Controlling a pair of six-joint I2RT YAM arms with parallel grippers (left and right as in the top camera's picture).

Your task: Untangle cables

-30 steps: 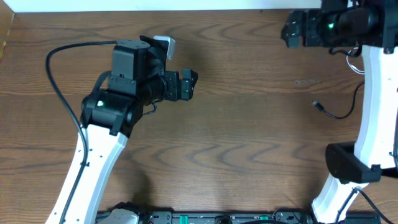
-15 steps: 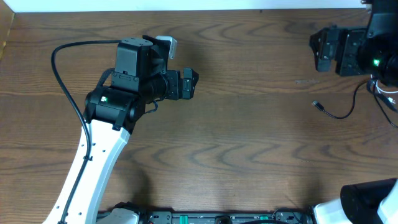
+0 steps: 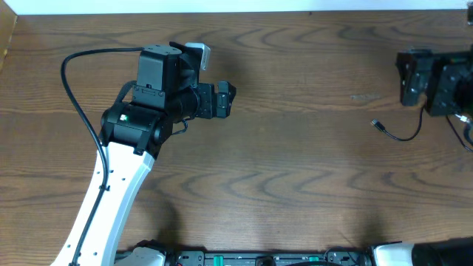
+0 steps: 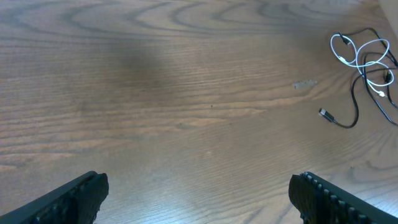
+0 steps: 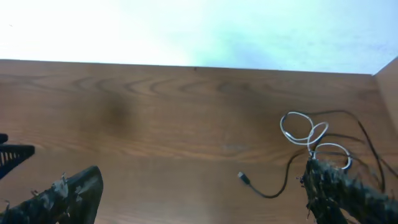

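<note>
Both left claw (image 4: 199,182) and right claw (image 5: 202,177) gape empty; wrist views alone show looped white cable (image 4: 357,52).

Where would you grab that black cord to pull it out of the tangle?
Probably just behind the plug of the black cable: that end lies flat on the table, clear of the white cable loops. Come straight down, fingers across the cord; the open right gripper is nearer.

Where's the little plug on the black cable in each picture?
Overhead: the plug lies at the right, mid-height.
Left wrist: plug at the right, mid-height.
Right wrist: plug low, right of centre.
Shared landmark: the pale scuff sits just up-left of it in every view.
</note>
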